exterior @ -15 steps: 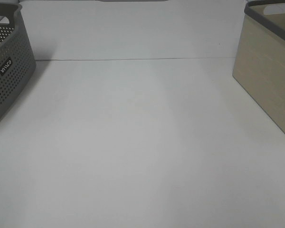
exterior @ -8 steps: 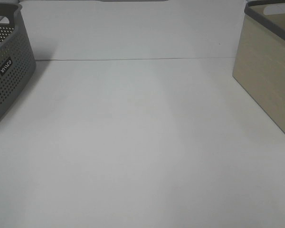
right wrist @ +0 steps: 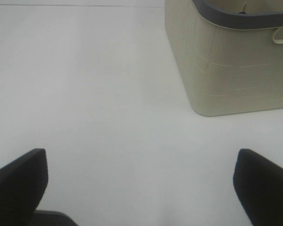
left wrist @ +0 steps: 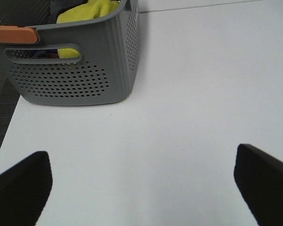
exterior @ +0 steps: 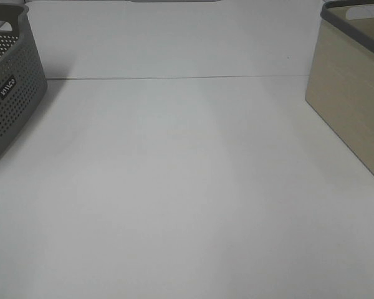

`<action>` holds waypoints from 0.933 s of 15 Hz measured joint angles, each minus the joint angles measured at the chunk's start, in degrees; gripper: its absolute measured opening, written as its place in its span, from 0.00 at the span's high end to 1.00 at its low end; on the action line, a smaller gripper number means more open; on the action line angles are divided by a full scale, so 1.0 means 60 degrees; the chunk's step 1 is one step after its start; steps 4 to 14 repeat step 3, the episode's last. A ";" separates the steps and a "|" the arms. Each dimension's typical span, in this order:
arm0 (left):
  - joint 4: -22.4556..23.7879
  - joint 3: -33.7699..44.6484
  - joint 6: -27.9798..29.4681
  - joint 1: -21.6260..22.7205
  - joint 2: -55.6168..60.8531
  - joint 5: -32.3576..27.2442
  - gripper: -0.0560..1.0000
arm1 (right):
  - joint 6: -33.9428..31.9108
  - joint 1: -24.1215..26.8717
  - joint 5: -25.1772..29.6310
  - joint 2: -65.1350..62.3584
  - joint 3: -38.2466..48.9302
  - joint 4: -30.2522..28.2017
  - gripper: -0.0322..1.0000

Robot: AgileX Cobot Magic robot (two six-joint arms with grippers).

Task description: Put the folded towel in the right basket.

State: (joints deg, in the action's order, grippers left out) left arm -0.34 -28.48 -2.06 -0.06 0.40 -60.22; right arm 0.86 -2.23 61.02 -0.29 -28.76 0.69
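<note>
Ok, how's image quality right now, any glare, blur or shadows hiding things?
Exterior high: flat, washed-out light; the white table shows almost no texture, and the grey basket casts only a faint shadow. Left wrist: the basket and yellow cloth are sharp, the fingertips dark and soft-edged. Right wrist: the beige basket is clear, the fingertips likewise blurred.

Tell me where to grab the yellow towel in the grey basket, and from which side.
Take the yellow towel at its raised bunch that rises near the rim of the grey basket, coming from above through the open top: the walls block a sideways approach. The left tool is open and nearest. How it is folded is hidden.
</note>
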 joint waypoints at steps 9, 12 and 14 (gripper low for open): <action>0.0000 0.0000 0.0000 0.0000 0.0000 0.0000 0.01 | 0.0000 0.0000 0.0000 0.0000 0.0000 0.0000 0.02; 0.0000 0.0000 0.0000 0.0000 0.0000 0.0000 0.01 | 0.0000 0.0000 0.0000 0.0000 0.0000 0.0000 0.02; 0.0000 0.0000 0.0000 0.0000 0.0000 0.0000 0.01 | 0.0000 0.0000 0.0000 0.0000 0.0000 0.0000 0.02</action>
